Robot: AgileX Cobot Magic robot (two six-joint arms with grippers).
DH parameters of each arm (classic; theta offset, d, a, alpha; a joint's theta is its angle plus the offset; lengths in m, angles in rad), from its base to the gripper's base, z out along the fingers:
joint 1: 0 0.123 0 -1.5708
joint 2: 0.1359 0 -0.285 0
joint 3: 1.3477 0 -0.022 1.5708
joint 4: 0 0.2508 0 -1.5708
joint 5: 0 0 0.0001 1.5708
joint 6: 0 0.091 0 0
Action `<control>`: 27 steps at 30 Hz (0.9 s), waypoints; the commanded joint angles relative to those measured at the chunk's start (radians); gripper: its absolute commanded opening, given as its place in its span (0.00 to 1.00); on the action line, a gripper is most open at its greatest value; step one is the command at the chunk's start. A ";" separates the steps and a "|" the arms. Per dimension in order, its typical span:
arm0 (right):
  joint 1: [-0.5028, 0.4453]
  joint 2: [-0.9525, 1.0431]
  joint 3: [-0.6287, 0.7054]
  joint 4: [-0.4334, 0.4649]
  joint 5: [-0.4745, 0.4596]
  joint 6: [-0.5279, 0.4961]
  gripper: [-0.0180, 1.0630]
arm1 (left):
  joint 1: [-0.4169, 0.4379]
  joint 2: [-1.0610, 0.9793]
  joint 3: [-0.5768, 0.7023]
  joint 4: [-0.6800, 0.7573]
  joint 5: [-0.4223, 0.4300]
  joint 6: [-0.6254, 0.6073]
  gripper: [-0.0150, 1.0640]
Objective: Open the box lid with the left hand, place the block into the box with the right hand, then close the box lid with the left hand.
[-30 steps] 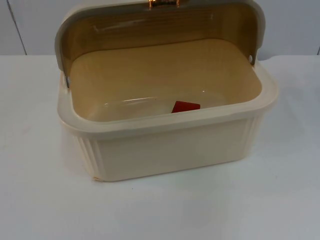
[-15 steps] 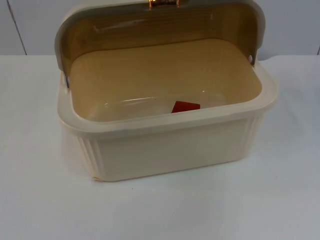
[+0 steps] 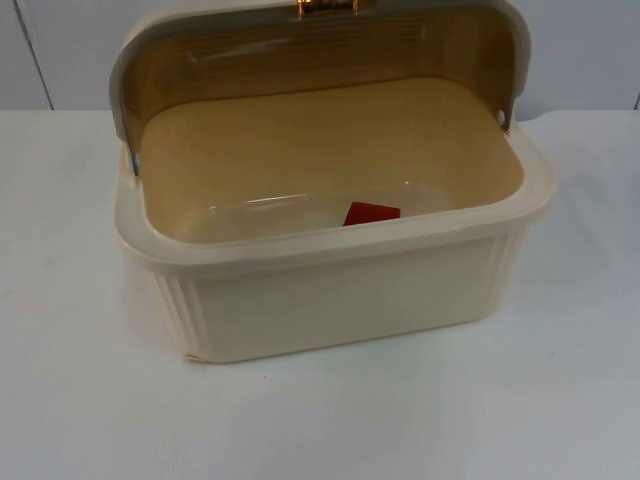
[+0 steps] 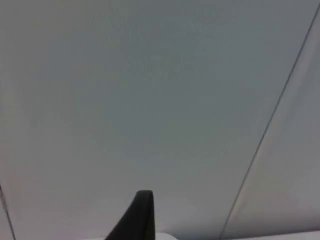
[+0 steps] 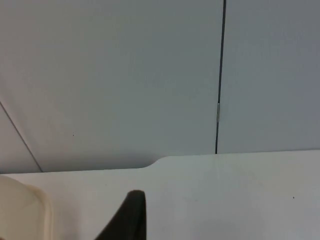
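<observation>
A cream box (image 3: 340,300) stands in the middle of the white table in the top view. Its lid (image 3: 300,55) is swung up and back, with a copper handle (image 3: 325,6) at its upper edge. A red block (image 3: 372,213) lies on the box floor, close behind the front wall and a little right of centre. The left gripper (image 4: 142,215) is raised and faces the grey partition wall. The right gripper (image 5: 132,215) hangs above the table near its far edge, with a cream corner of the box (image 5: 25,210) beside it. The left arm is moving and the right arm waits, both away from the box.
The grey partition wall (image 3: 590,50) rises right behind the box. Bare white table (image 3: 320,420) stretches in front of the box and on both sides of it. A dark seam (image 5: 220,75) runs down the wall ahead of the right gripper.
</observation>
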 commanded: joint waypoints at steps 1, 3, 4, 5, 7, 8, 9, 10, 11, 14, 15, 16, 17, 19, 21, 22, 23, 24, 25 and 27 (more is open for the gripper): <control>-0.004 -0.007 0.002 -0.005 0.000 -0.009 0.98 | -0.002 0.006 -0.004 -0.042 -0.034 0.050 0.99; -0.004 -0.007 0.002 -0.005 0.000 -0.009 0.98 | -0.011 0.012 -0.004 -0.062 -0.031 0.107 0.99; -0.004 -0.007 0.002 -0.005 0.000 -0.009 0.98 | -0.014 0.012 -0.004 -0.064 -0.014 0.130 0.99; -0.004 -0.007 0.002 -0.005 0.000 -0.009 0.98 | -0.014 0.012 -0.004 -0.064 -0.014 0.130 0.99; -0.004 -0.007 0.002 -0.004 -0.002 -0.009 0.98 | -0.021 0.012 -0.004 -0.063 0.014 0.148 0.99; -0.004 -0.007 0.002 -0.004 -0.002 -0.009 0.98 | -0.021 0.012 -0.004 -0.063 0.016 0.153 0.99; -0.004 -0.007 0.002 -0.004 -0.002 -0.009 0.98 | -0.021 0.012 -0.004 -0.063 0.016 0.153 0.99; -0.004 -0.007 0.002 -0.004 -0.002 -0.009 0.98 | -0.021 0.012 -0.004 -0.063 0.016 0.153 0.99; -0.004 -0.007 0.002 -0.004 -0.002 -0.009 0.98 | -0.021 0.012 -0.004 -0.063 0.013 0.156 0.99; -0.004 -0.007 0.002 -0.003 -0.002 -0.009 0.98 | -0.022 0.014 -0.004 -0.059 0.013 0.215 0.99; -0.004 -0.007 0.002 -0.003 -0.002 -0.009 0.98 | -0.024 0.020 -0.008 -0.059 0.013 0.238 0.99; -0.004 -0.007 0.002 -0.002 0.000 -0.009 0.98 | -0.029 0.032 -0.020 -0.059 0.038 0.271 0.99; -0.004 -0.007 0.002 0.000 0.000 -0.009 0.98 | -0.035 0.050 -0.042 -0.059 0.060 0.306 0.99; -0.004 -0.007 0.002 0.002 0.000 -0.009 0.98 | -0.052 0.087 -0.089 -0.059 0.113 0.345 0.99; -0.004 -0.007 0.002 0.006 0.004 -0.009 0.98 | -0.078 0.142 -0.164 -0.047 0.170 0.382 0.99; -0.004 -0.007 0.002 0.006 0.004 -0.009 0.98 | -0.078 0.142 -0.164 -0.047 0.170 0.382 0.99; -0.004 -0.007 0.002 0.006 0.007 -0.009 0.98 | -0.095 0.174 -0.210 -0.031 0.197 0.392 0.99; -0.004 -0.007 0.002 0.006 0.013 -0.009 0.98 | -0.114 0.208 -0.259 0.003 0.227 0.399 0.99; -0.004 -0.007 0.002 0.006 0.017 -0.009 0.98 | -0.134 0.235 -0.301 0.048 0.259 0.406 0.99; -0.004 -0.007 0.002 0.006 0.018 -0.009 0.98 | -0.181 0.303 -0.405 0.179 0.325 0.408 0.99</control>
